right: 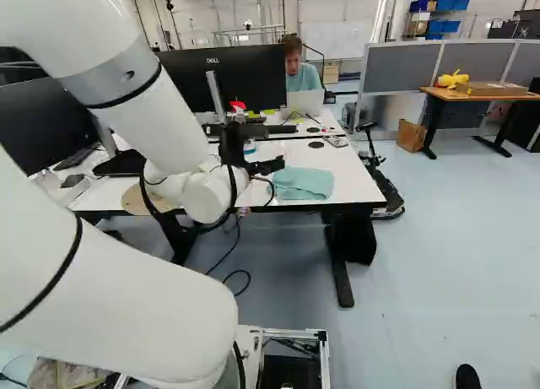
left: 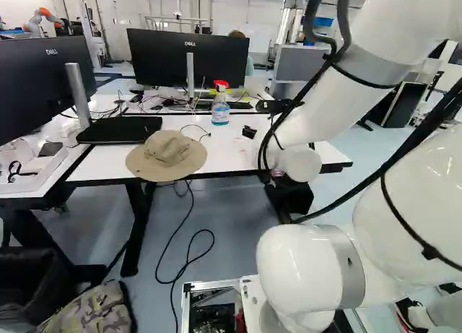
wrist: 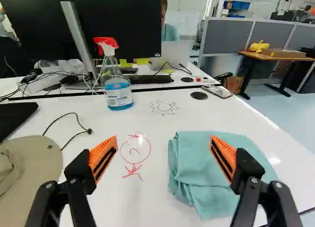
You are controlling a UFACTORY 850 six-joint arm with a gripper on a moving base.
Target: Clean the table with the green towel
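Green towel (right: 302, 184) lies bunched on the white table (right: 359, 186) in your right base view, near your gripper (right: 274, 164). Your wrist view: fingers (wrist: 102, 157) spread wide, released; towel ahead, one finger overlapping it in view. Red drawing (wrist: 135, 149) shows between them, black sun drawing (wrist: 164, 107) and spray bottle (wrist: 118, 93) beyond. Your left base view: hat (left: 166, 156) on table, beside black laptop (left: 108, 131).
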